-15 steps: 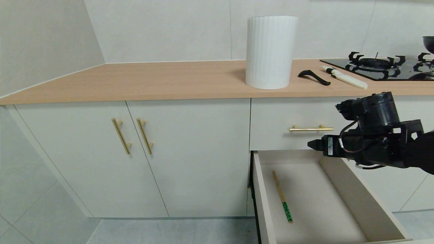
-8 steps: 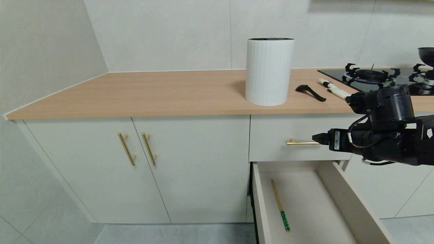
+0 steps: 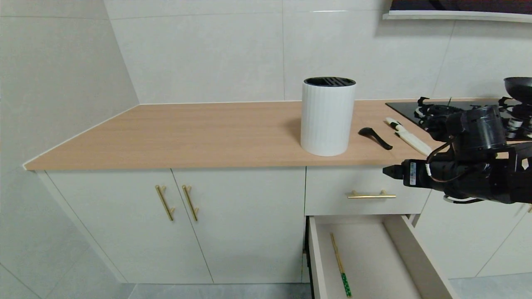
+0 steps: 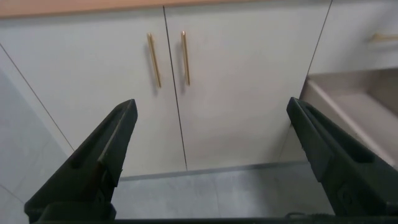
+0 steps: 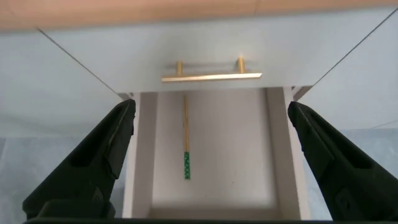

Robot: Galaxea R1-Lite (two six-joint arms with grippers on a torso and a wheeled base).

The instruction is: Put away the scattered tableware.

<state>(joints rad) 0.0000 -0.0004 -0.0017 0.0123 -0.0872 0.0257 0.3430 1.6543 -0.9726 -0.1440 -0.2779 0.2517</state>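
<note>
I'm looking at a kitchen corner walled in large pale tiles (image 3: 208, 54), with the side wall (image 3: 62, 83) meeting the back one on the left. A light wood countertop (image 3: 187, 133) runs along the back wall, above off-white cabinet doors (image 3: 237, 224) with two brass handles (image 3: 165, 202). To their right is a shut drawer front (image 3: 332, 187) with a brass bar, and below it an open drawer (image 3: 409, 253). A black hob (image 3: 432, 111) sits at the countertop's right end. The floor (image 3: 216, 291) is grey tile. The dark-edged ledge (image 3: 457, 14) at the top right may be a hood
</note>
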